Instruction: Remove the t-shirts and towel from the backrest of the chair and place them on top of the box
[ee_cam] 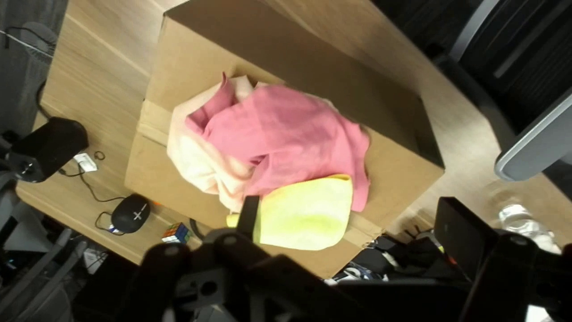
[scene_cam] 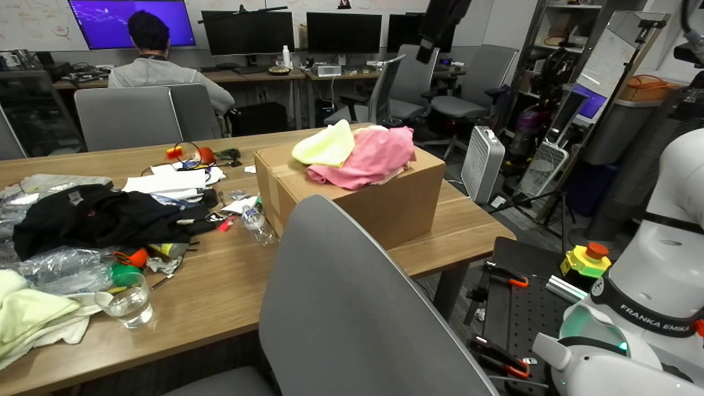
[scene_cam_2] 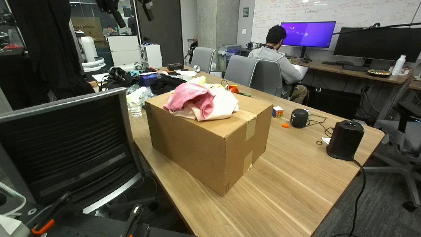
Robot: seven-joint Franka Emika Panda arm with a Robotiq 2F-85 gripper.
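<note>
I see a pink cloth [scene_cam: 382, 157] crumpled over a cream cloth [scene_cam_2: 226, 103] atop the cardboard box [scene_cam_2: 187, 144], floppy yellow cloth [ee_cam: 308, 212] touching the pink. Fingers [ee_cam: 462, 237] are spread way apart up high. Grey chair [scene_cam: 341, 302] hides part of the box from one angle; plastic bottle [scene_cam: 256, 224] and Rubik's cube [scene_cam_2: 277, 112] nearby on the surface [scene_cam_2: 296, 174].

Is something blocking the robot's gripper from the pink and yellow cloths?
Nothing I can see. The gripper hangs open, higher than the box. In the wrist view, only its finger crosses in front of the yellow cloth; the pink cloth shows plainly, and the chair stands off to the side. Both cloths already lie on the box.
</note>
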